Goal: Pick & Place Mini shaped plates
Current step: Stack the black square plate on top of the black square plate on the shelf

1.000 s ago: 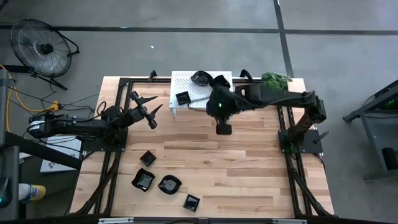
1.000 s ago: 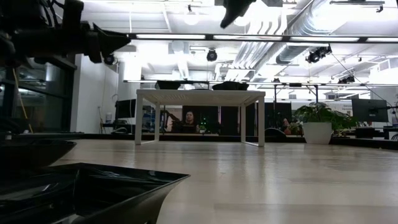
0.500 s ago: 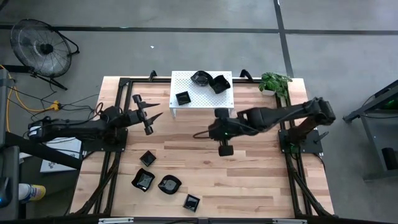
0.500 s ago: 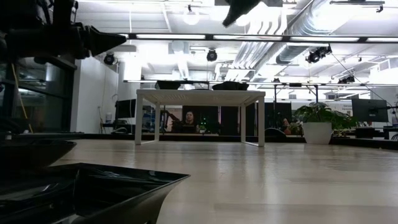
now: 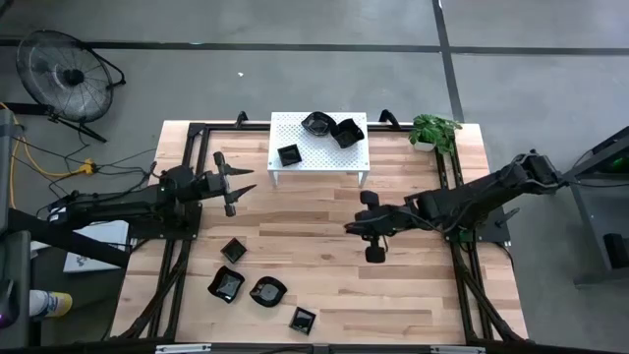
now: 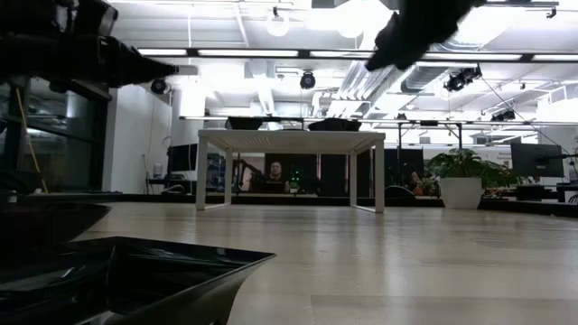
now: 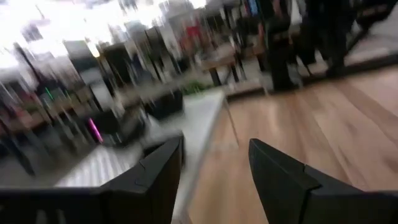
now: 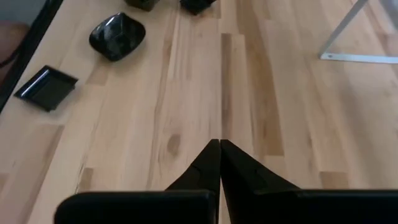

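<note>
Several mini shaped plates, glossy and black, lie flat on the wooden table near its front left: a square one [image 5: 234, 250], a wavy one [image 5: 226, 284], a rounded one [image 5: 266, 291] and a small square one [image 5: 303, 319]. Three more plates [image 5: 316, 122] sit on top of the white perforated stand [image 5: 324, 152] at the back. My right gripper [image 5: 349, 227] hangs shut over bare wood at mid-table, slanting down, with the rounded plate [image 8: 117, 36] and a square plate [image 8: 46, 87] beyond its tips [image 8: 219, 144]. My left gripper [image 5: 241, 181] is open and level, left of the stand, holding nothing.
A potted plant [image 5: 434, 128] stands at the back right corner. Black frame rails [image 5: 177, 256] run along both sides of the table. Bare wood lies between my right gripper and the plates. A floor fan [image 5: 64, 74] stands off the table.
My right gripper, still shut, has left the stand's front edge, moving down and toward the table's near and right edges, and is now over mid-table. My left gripper has turned and moved a little down and toward the table's near edge while staying open.
</note>
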Robot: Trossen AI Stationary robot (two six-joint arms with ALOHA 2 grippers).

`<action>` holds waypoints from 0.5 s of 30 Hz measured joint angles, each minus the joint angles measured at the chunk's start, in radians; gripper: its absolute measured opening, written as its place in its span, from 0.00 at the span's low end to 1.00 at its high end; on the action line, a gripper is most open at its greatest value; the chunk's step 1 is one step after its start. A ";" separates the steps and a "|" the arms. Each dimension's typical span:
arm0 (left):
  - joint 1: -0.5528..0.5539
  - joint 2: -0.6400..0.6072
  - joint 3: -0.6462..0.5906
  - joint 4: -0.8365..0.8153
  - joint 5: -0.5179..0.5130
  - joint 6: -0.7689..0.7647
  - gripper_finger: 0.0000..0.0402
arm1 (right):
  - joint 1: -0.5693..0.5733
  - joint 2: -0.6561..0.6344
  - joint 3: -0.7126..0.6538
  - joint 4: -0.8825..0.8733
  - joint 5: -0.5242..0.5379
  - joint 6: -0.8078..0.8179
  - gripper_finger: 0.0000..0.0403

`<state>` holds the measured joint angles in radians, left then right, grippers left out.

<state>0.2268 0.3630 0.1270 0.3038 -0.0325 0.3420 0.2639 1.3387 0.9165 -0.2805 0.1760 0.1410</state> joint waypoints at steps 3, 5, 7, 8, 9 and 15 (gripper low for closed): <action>0.000 0.000 0.073 -0.217 -0.005 -0.067 0.46 | 0.016 -0.014 -0.095 0.131 0.000 0.000 0.01; 0.000 0.001 0.125 -0.366 -0.014 -0.126 0.46 | 0.023 -0.014 -0.153 0.219 0.001 -0.002 0.01; 0.000 0.001 0.181 -0.510 -0.014 -0.178 0.46 | 0.027 -0.013 -0.206 0.300 0.005 -0.008 0.02; 0.000 0.001 0.208 -0.582 -0.013 -0.205 0.46 | 0.027 -0.013 -0.231 0.341 0.009 -0.009 0.02; 0.000 0.001 0.232 -0.648 -0.010 -0.233 0.46 | 0.027 -0.013 -0.252 0.373 0.011 -0.010 0.02; -0.001 0.016 0.325 -0.935 -0.004 -0.414 0.46 | 0.027 -0.013 -0.336 0.469 0.028 -0.010 0.00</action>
<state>0.2260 0.3794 0.4520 -0.6310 -0.0370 -0.0720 0.2905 1.3254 0.5810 0.1886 0.2043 0.1307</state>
